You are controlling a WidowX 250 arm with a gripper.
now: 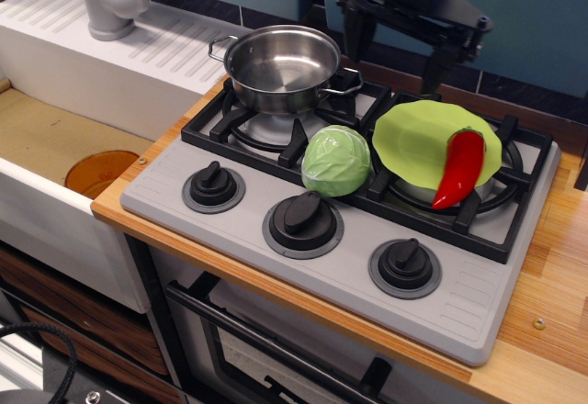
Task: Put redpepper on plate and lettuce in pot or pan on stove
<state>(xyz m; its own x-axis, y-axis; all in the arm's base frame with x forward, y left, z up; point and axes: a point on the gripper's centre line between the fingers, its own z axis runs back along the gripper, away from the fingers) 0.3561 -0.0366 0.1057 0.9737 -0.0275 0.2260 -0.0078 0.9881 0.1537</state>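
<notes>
End effector (397,44) at 12 o'clock of the scene, above the rear edge of the stove (303,239), fingers spread wide, holding nothing. Redpepper (458,167) lies on the plate (413,138), toward its 3 o'clock rim, tip overhanging the front edge. Plate sits on the right burner grate. Lettuce (336,160) rests on the stove between burners, touching the plate at its 9 o'clock. Pot (281,66) on left rear burner, empty, at 11 o'clock of the lettuce.

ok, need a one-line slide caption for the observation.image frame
Red pepper lies on the plate, lettuce sits on the stove beside the empty pot; gripper above, jaws open.
</notes>
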